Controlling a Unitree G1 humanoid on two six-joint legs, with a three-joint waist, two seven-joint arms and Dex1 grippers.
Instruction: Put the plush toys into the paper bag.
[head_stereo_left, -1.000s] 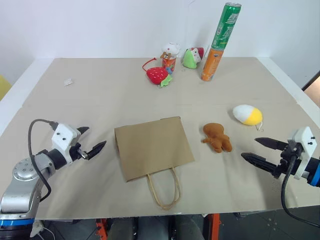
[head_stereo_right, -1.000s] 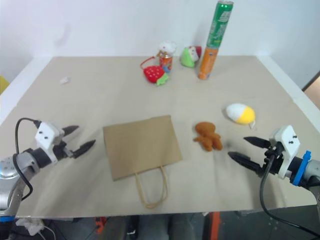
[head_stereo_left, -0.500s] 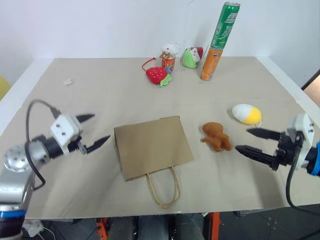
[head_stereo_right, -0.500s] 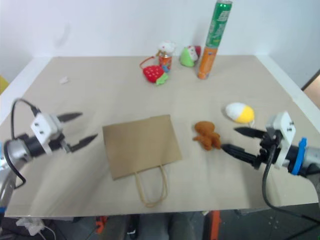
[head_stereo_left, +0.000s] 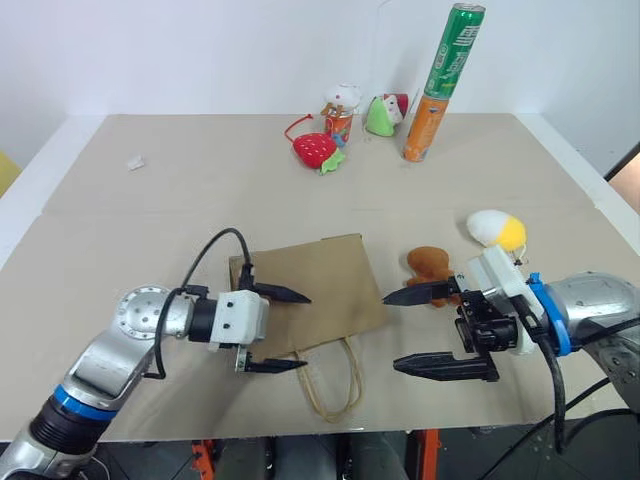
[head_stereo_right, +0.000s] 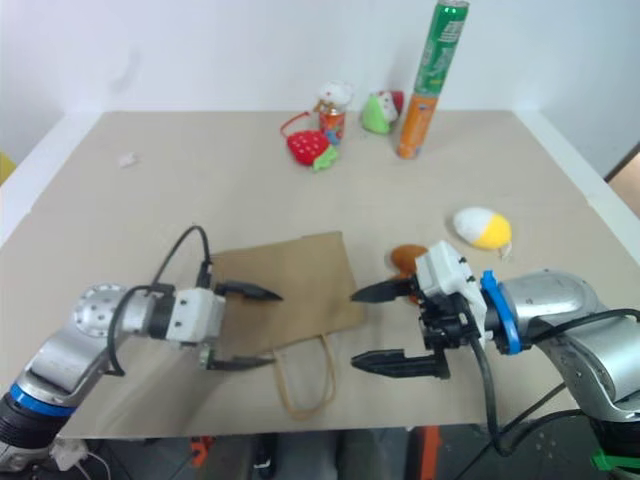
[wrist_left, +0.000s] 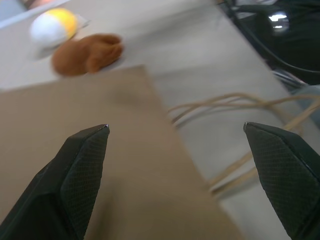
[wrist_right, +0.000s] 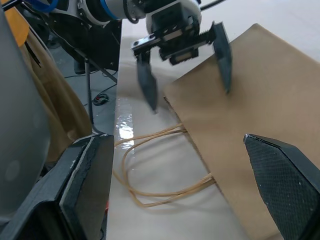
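The brown paper bag (head_stereo_left: 305, 292) lies flat in the middle of the table, its loop handles (head_stereo_left: 330, 385) toward the near edge. My left gripper (head_stereo_left: 300, 332) hangs open over the bag's near left part and points right, with nothing between its fingers. Facing it from the right, my right gripper (head_stereo_left: 392, 332) is open and empty beside the bag's right edge. The orange-brown bear toy (head_stereo_left: 428, 262) lies just behind the right gripper, partly hidden by it. The white and yellow egg toy (head_stereo_left: 495, 228) rests farther right. The left wrist view shows the bear (wrist_left: 87, 55) and egg (wrist_left: 52, 27) beyond the bag (wrist_left: 90, 165).
At the back stand a red strawberry plush (head_stereo_left: 314, 150), a small figure on a can (head_stereo_left: 340, 112), a green-white-red plush (head_stereo_left: 385, 115) and an orange can (head_stereo_left: 424, 125) with a green can (head_stereo_left: 455, 50) stacked on it. A white scrap (head_stereo_left: 135, 163) lies far left.
Both arms have swung inward from the table's sides. The left gripper now hangs over the bag pointing right; the right one has moved left past the bear. Both stayed open.
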